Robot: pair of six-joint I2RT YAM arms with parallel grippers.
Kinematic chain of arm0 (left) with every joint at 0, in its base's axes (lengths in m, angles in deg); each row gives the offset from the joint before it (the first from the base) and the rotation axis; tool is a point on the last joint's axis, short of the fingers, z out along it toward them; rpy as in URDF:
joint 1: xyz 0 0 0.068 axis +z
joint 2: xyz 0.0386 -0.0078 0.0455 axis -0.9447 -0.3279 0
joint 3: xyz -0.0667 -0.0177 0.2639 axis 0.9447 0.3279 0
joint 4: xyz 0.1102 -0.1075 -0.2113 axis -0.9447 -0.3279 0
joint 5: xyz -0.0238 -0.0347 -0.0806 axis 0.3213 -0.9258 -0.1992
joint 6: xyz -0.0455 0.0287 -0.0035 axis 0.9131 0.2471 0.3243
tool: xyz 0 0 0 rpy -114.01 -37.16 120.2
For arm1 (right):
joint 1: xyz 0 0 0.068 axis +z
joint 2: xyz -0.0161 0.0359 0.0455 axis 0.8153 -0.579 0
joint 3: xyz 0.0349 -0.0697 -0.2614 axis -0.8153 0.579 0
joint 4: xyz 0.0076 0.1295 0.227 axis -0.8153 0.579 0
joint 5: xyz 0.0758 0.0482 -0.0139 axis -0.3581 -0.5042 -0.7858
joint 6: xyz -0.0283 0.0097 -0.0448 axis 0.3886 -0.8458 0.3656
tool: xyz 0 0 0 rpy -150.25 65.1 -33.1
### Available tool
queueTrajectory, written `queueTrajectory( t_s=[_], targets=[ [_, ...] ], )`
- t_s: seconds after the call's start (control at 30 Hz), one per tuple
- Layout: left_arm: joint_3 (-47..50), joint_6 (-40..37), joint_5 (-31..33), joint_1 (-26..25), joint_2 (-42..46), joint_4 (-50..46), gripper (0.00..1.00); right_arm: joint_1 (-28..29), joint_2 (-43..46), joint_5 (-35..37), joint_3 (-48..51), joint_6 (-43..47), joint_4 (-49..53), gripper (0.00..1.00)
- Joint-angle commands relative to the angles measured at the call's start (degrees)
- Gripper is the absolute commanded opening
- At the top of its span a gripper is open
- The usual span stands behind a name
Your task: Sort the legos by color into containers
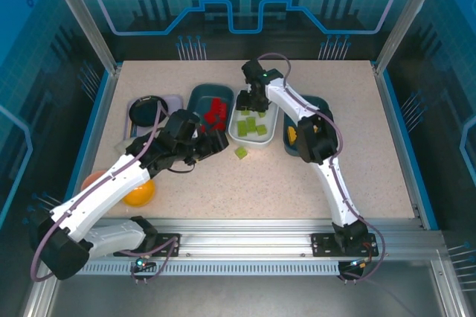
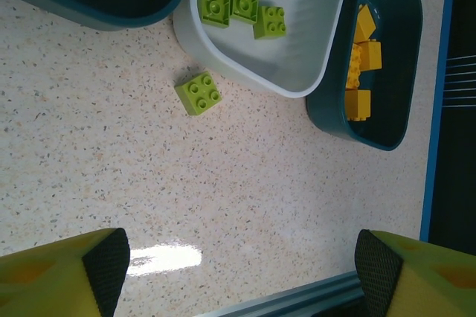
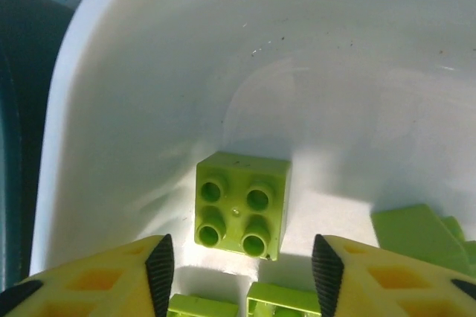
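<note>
The white tray (image 1: 233, 132) in the middle holds lime green legos (image 1: 251, 125). My right gripper (image 1: 251, 105) hangs over its far end. In the right wrist view that gripper (image 3: 242, 265) is open, and a green four-stud lego (image 3: 242, 204) lies free on the white tray (image 3: 149, 71) floor between the fingers. One loose green lego (image 1: 241, 152) (image 2: 198, 92) sits on the table in front of the tray. My left gripper (image 1: 212, 142) (image 2: 242, 269) is open and empty, to that brick's left. Red legos (image 1: 216, 114) fill the left teal tray (image 1: 195, 97). Yellow legos (image 2: 358, 56) lie in the right teal tray (image 1: 288, 146).
A black bowl (image 1: 147, 111) rests on a lavender tray (image 1: 175, 100) at the far left. An orange-yellow bowl (image 1: 139, 193) sits under the left arm near the front. The metal rail (image 1: 245, 226) runs along the table's near edge.
</note>
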Motion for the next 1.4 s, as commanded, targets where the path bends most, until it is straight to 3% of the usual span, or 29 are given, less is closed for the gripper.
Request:
queueTrajectory(
  t_s=[0.0,0.17,0.33,0.5,0.7,0.9,1.37],
  targets=[
    [-0.56,-0.75,0.03,0.45,2.43,-1.84,0.82,-0.12,6.18,-1.65,1.64,1.25,0.71,0.56],
    [0.97,-0.93,0.76,1.12,5.10,-4.64,0.82,2.94,19.47,3.51,14.24,3.35,-1.99,0.54],
    [6.52,0.30,0.75,3.28,11.64,-6.38,0.83,10.28,34.88,12.55,35.37,1.83,-7.08,0.54],
    [12.60,1.30,0.68,4.66,18.91,-8.56,0.83,19.29,43.54,16.09,51.49,-1.14,-11.55,0.61],
    [17.32,2.92,-0.30,4.93,24.35,-10.00,0.83,23.27,42.43,16.86,57.86,-1.34,-14.82,0.68],
    [17.73,2.37,-0.74,4.97,24.81,-9.40,0.83,22.62,35.59,17.14,55.08,3.38,-17.04,0.73],
    [17.11,2.36,-0.74,5.01,25.86,-10.35,0.83,19.70,27.07,17.50,51.41,9.32,-19.78,0.68]
  ],
)
